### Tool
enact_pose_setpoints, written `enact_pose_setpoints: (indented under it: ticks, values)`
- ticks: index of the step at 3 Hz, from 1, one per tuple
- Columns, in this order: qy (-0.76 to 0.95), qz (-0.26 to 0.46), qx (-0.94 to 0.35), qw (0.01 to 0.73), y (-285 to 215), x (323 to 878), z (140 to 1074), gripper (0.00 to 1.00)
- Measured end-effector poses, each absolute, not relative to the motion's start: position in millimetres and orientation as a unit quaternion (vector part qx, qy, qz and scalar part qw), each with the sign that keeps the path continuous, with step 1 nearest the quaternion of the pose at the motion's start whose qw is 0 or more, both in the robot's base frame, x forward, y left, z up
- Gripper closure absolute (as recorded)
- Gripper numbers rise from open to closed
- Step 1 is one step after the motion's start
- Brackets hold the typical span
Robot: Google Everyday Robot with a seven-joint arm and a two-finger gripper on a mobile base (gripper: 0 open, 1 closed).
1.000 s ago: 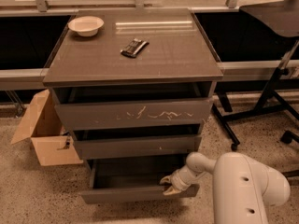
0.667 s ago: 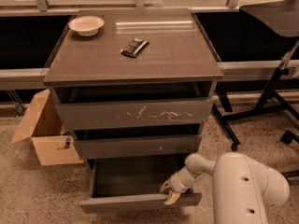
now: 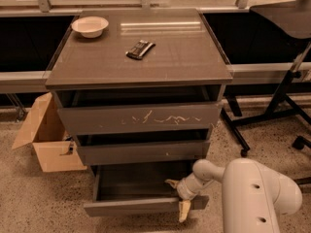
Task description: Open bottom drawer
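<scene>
The bottom drawer (image 3: 141, 206) is the lowest of three in a dark grey-brown cabinet (image 3: 141, 62). It stands pulled well out, its empty inside showing. My gripper (image 3: 179, 197) is at the drawer's front panel, right of its middle. One finger (image 3: 171, 183) reaches inside over the top edge and the other finger (image 3: 183, 211) hangs down in front of the panel. The white arm (image 3: 252, 193) comes in from the lower right. Above are the mid-sized drawer (image 3: 143, 152) and the tall scratched drawer (image 3: 141, 118), both partly open.
A white bowl (image 3: 90, 26) and a dark packet (image 3: 140, 49) lie on the cabinet top. An open cardboard box (image 3: 46, 135) stands on the floor at the left. A black stand with legs (image 3: 272, 106) is at the right.
The bottom drawer has slid further out toward the camera, showing more of its inside. My gripper has opened at the drawer's front.
</scene>
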State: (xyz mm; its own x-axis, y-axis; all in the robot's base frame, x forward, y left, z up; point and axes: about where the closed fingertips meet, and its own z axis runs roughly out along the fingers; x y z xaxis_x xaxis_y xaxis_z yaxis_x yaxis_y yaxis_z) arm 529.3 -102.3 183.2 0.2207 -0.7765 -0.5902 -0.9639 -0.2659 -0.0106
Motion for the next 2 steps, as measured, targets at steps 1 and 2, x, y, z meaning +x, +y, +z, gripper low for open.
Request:
enact_pose_setpoints:
  ticks: [1, 2]
  values:
    - [0.564, 0.25, -0.758, 0.214, -112, 525, 199, 0.0]
    - [0.544, 0.231, -0.762, 0.266, -136, 517, 248, 0.0]
